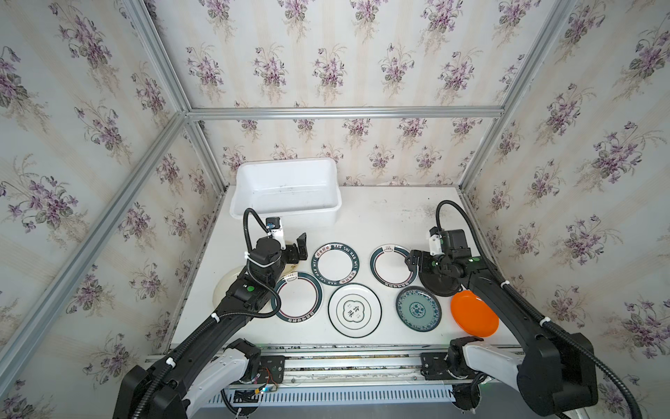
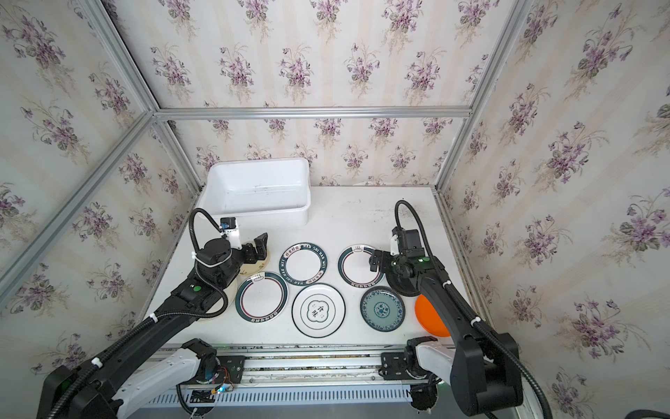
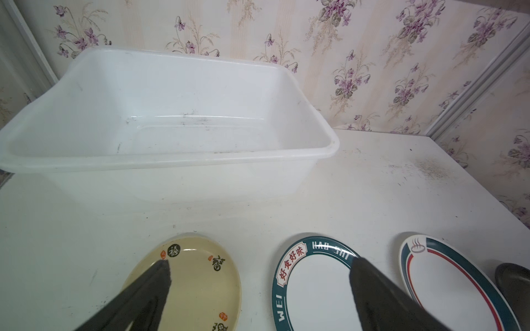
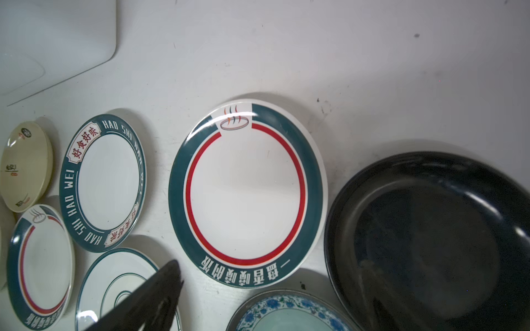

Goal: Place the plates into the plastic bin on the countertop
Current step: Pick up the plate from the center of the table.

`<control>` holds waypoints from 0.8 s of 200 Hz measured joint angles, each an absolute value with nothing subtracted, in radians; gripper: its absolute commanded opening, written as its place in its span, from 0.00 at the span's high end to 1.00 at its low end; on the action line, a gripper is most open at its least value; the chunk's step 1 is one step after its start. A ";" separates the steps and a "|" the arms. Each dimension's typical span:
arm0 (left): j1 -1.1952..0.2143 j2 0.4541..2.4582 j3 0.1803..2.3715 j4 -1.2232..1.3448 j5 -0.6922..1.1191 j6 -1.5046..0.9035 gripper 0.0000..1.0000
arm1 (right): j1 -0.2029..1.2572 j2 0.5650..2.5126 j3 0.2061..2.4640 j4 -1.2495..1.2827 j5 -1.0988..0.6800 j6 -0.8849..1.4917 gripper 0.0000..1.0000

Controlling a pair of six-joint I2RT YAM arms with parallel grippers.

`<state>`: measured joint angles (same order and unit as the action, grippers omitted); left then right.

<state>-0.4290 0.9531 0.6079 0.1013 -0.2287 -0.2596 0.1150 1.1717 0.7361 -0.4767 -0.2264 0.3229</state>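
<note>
The white, scuffed desk [image 1: 380, 217] carries everything. At its far left corner stands the plastic bin [image 1: 286, 174], a white tub with a rolled rim, upright and open-topped. Every plate in sight lies flat on the desk nearer the robot, outside the bin. A pale plate [image 1: 224, 286] lies at the left edge, mostly hidden beneath the left arm [image 1: 232, 312]. A black plate [image 4: 430, 223] lies at the right, partly under the right arm [image 1: 507, 308]. A thin-rimmed white plate [image 1: 354, 309] with a centre emblem sits front and middle, and a green-banded plate [image 1: 299, 296] with a red ring is just beside it on the left. A second green-banded plate [image 1: 389, 265] of the same pattern lies further back on the right, just beside the black plate. Left of it in the back row is the lettered plate [image 1: 335, 263], its green rim reading HAO SHI HAO WEI. An orange plate [image 1: 473, 313] lies front right, with a blue-green patterned plate [image 1: 418, 308] near it on the left. A small cream dish [image 3: 200, 286] with dark characters lies back left, near the bin. The left pincer [image 3: 260, 263] hangs released, jaws wide apart and grasping nothing, over the cream dish and the strip of desk between it and the lettered plate. The right pincer [image 4: 272, 266] is likewise released and empty, over the edge of the second green-banded plate that faces the black plate.
</note>
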 measured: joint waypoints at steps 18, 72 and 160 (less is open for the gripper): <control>-0.437 0.945 0.608 0.088 -0.201 -0.259 0.01 | 0.111 1.211 0.736 -0.470 -0.271 0.352 0.06; -0.439 0.919 0.591 0.083 -0.211 -0.255 0.01 | 0.111 1.273 0.707 -0.443 -0.334 0.405 0.10; -0.439 0.889 0.586 0.081 -0.239 -0.256 0.01 | 0.111 1.366 0.654 -0.346 -0.362 0.468 0.21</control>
